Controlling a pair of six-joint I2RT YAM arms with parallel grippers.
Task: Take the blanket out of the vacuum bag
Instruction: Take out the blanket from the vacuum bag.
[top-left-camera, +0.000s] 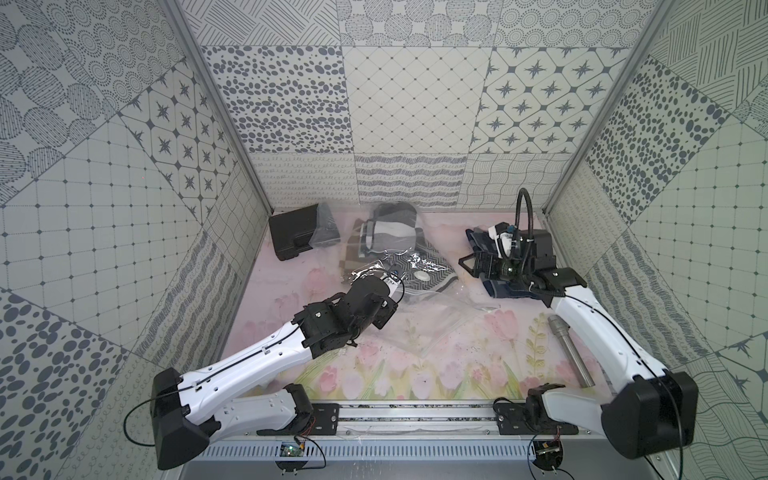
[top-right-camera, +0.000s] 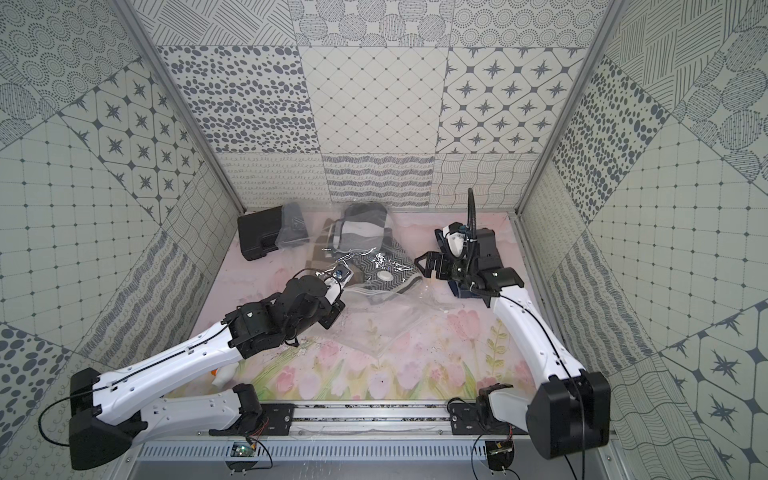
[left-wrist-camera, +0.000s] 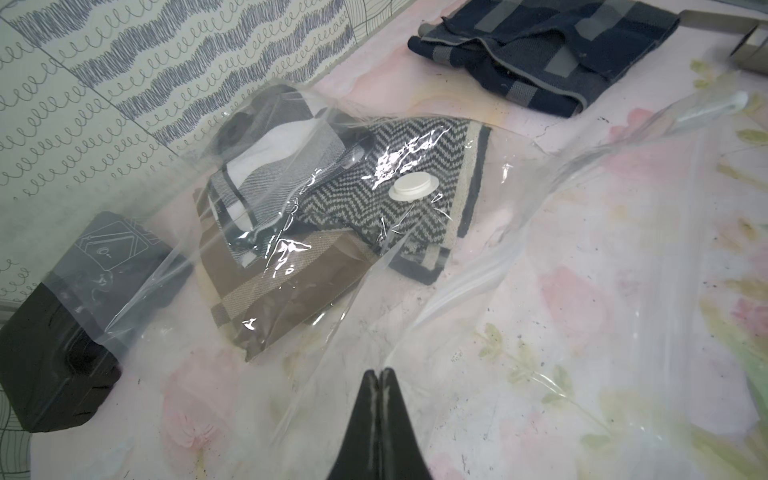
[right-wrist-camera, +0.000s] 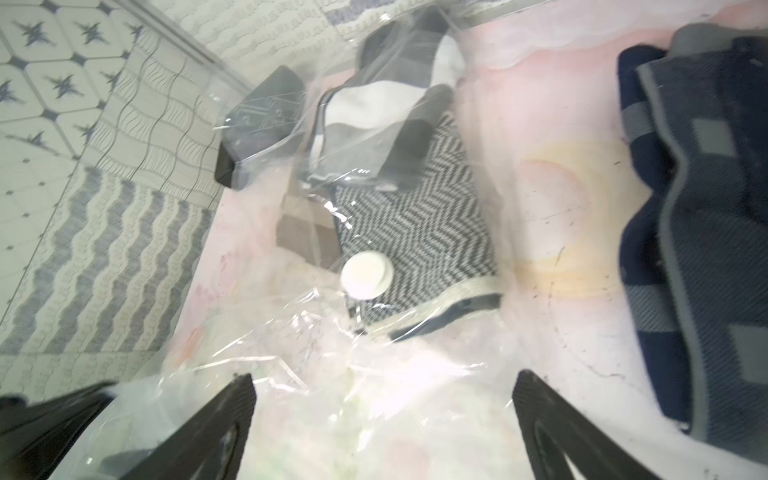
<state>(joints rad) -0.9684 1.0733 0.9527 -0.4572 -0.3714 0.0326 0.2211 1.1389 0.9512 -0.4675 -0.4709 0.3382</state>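
Centrally, toward the far side of the flowered worktop (top-left-camera: 415, 374), the crinkly clear vacuum bag (top-left-camera: 419, 262) is lying loose, its round white valve cap (left-wrist-camera: 413, 188) facing up. Folded blankets are sitting inside it: a herringbone blanket (left-wrist-camera: 419, 137) under the cap, a grey-and-white plaid blanket (left-wrist-camera: 270, 166) and a brown checked blanket (left-wrist-camera: 291, 299). A navy blanket (left-wrist-camera: 540, 54) is lying outside the bag, under the right arm. The left gripper (left-wrist-camera: 379, 376) is reaching over the bag's near left part, fingers pressed together; whether film is caught between them cannot be told. The right gripper (right-wrist-camera: 384, 399) is hovering at the bag's right edge, fingers spread wide. A black case (top-left-camera: 291, 237), partly under the vacuum bag's left end, is resting far left; a metal tube (top-left-camera: 569, 353) is lying beside the right arm.
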